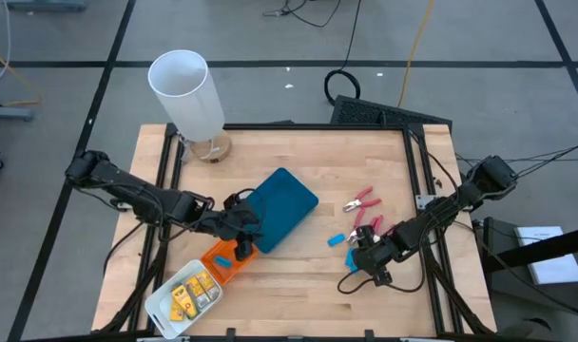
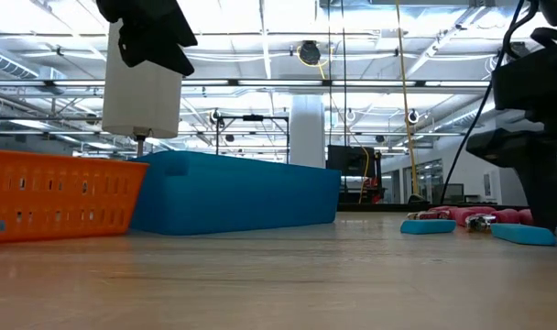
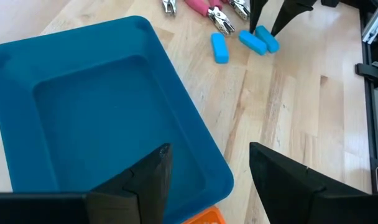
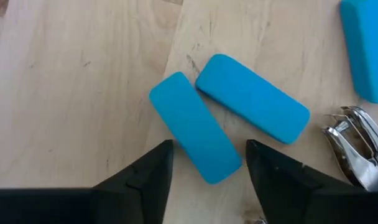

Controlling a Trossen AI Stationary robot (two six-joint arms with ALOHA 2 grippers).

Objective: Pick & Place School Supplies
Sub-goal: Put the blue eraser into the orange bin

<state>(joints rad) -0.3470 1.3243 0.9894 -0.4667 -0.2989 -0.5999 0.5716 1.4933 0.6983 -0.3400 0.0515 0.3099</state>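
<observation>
Two light-blue oblong pieces (image 4: 195, 134) (image 4: 254, 106) lie flat on the table side by side, with a third (image 4: 366, 50) a little apart. My right gripper (image 4: 207, 146) is open just above them, its fingers standing either side of one piece's end. Three pink-handled metal tools (image 1: 363, 199) (image 1: 372, 228) lie beside them. My left gripper (image 3: 207, 149) hangs open over the teal tray's (image 3: 96, 106) near corner. The orange tray (image 1: 224, 262) holds one light-blue piece (image 1: 221, 256). Several yellow pieces (image 1: 192, 293) lie in the white tray (image 1: 161, 304).
A tall white cylinder (image 1: 186, 90) stands at the table's far left. The three trays run in a slanting row from the middle to the near left corner. Bare wood lies between the teal tray and the blue pieces. Black frame rails (image 1: 417, 180) run along the table's sides.
</observation>
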